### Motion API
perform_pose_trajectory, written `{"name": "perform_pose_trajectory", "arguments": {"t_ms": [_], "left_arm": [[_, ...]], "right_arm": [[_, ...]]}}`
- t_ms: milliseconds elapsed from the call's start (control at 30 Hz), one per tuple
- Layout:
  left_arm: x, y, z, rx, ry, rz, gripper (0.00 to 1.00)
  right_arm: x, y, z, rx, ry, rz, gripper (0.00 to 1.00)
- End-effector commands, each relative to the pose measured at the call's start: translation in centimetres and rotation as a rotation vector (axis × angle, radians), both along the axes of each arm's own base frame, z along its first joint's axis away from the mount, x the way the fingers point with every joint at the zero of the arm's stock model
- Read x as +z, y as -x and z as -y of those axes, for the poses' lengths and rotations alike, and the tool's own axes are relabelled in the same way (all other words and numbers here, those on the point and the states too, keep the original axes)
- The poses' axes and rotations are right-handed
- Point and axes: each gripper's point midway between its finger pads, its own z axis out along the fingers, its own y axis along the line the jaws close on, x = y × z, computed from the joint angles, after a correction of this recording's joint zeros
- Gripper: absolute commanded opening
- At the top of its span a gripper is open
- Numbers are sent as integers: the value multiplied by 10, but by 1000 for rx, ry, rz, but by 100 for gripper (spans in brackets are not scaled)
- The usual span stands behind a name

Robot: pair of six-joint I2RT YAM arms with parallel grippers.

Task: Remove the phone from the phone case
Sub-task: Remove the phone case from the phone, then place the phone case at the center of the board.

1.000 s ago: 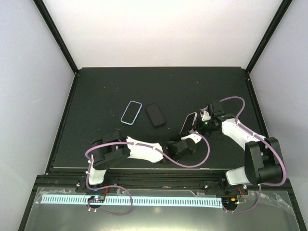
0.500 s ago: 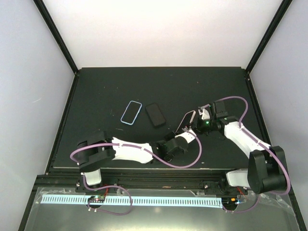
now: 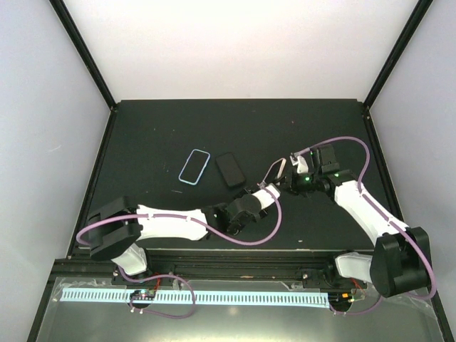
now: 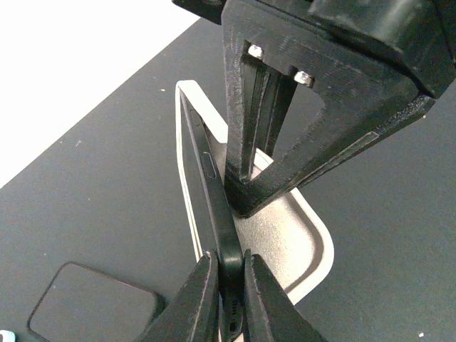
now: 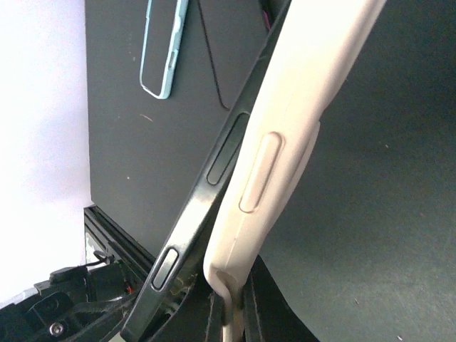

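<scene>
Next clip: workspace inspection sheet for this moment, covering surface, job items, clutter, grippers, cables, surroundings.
Surface: black table, no spills seen.
Job's things: phone, dark, on edge, partly peeled out of the cream phone case.
Clutter: pale blue case and black phone case, flat, side by side, not touching.
Grippers: left gripper shut on the phone's edge; right gripper shut on the phone case's edge.
Cables: purple cable looping along each arm.
Surroundings: white walls, black frame posts.
</scene>
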Motion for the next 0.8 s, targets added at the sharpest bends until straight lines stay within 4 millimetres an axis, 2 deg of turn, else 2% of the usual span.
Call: {"name": "perform_pose_trajectory", "arguments": {"t_ms": [0,133,267,333,467,600,700,767], "left_arm": [[51,-26,-46,231,141,43,2],[67,-29,-65,329,241,10,2],[78,-25,-71,339,342,-28,2],[84,-23,-73,333,381,-36,2],[99,-22,-77,325,458,-36,2],[108,-14,-91,310,502,-38,2],[98,-3,-103,282,480,-58,2],[89,3,-113,286,451,-78,2]], "right_arm": [[-16,-25,52,-144,280,87,1],[-12,-27,61,-169,329,117,1],[-4,-27,63,-170,336,163,1],[2,-28,56,-114,317,207,1],[5,-43,59,-55,397,243,1],[14,-70,88,-37,586,303,1],[23,-91,114,4,673,359,1],[21,-101,131,67,717,382,1]]}}
